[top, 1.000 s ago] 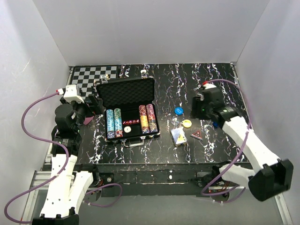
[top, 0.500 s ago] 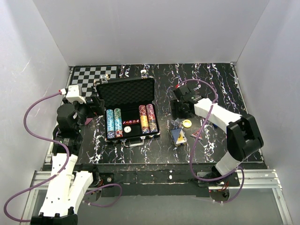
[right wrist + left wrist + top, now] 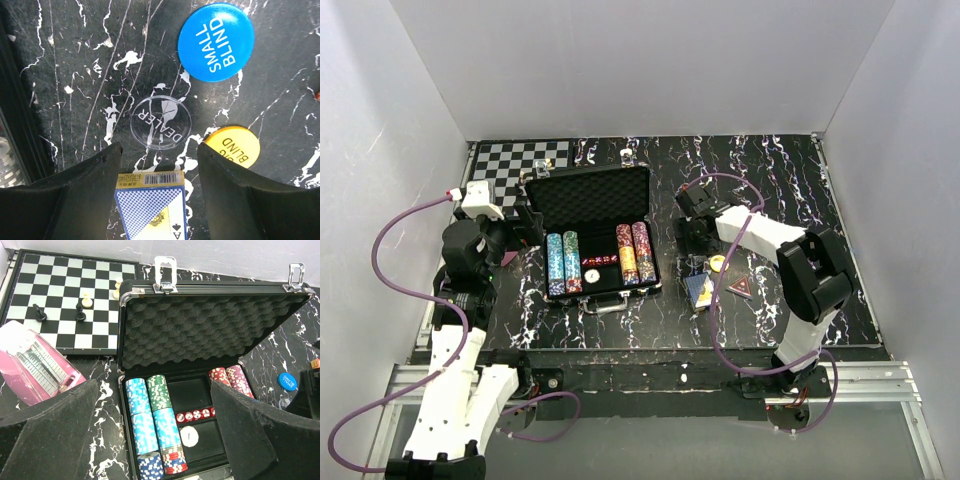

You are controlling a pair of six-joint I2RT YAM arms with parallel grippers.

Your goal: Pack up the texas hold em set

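Observation:
The black briefcase (image 3: 590,215) lies open at mid-table with its foam lid (image 3: 200,325) up, chip rows (image 3: 150,410), red dice (image 3: 195,415) and a white button (image 3: 190,436) inside. My left gripper (image 3: 515,232) is open and empty, hovering by the case's left side; it also shows in the left wrist view (image 3: 154,390). My right gripper (image 3: 696,238) is open and low over the table right of the case. In the right wrist view (image 3: 159,162) its fingers straddle the end of a blue card deck (image 3: 152,207). A clear dealer button (image 3: 159,121), a blue small-blind button (image 3: 216,42) and a yellow big-blind button (image 3: 232,146) lie just beyond.
A chessboard (image 3: 65,295) with a few pieces lies at the back left, with a pink object (image 3: 37,367) beside it. A small dark red triangular item (image 3: 740,289) lies right of the blue deck (image 3: 700,290). The case's right wall (image 3: 15,100) is close to my right gripper.
My right arm has swung left from the table's right side to over the buttons and the blue deck. The left arm has barely moved.

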